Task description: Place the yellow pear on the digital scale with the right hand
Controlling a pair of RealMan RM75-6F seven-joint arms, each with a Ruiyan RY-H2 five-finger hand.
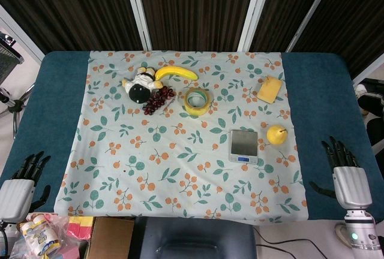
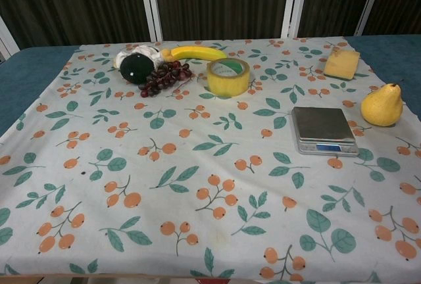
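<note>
The yellow pear [image 1: 276,134] [image 2: 381,105] stands upright on the floral cloth, just right of the digital scale [image 1: 243,145] [image 2: 323,130]. Nothing lies on the scale's steel plate. My right hand [image 1: 343,170] hovers at the table's near right corner, fingers spread, holding nothing, well to the right of and nearer than the pear. At the near left corner my left hand [image 1: 24,180] hovers with fingers apart and nothing in it. The chest view shows neither hand.
Behind the scale sit a yellow tape roll [image 1: 198,101] [image 2: 227,76], purple grapes [image 1: 159,99] [image 2: 164,77], a banana [image 1: 175,72] [image 2: 193,52], a black-and-white toy [image 1: 140,84] [image 2: 136,65] and a yellow sponge block [image 1: 269,89] [image 2: 341,64].
</note>
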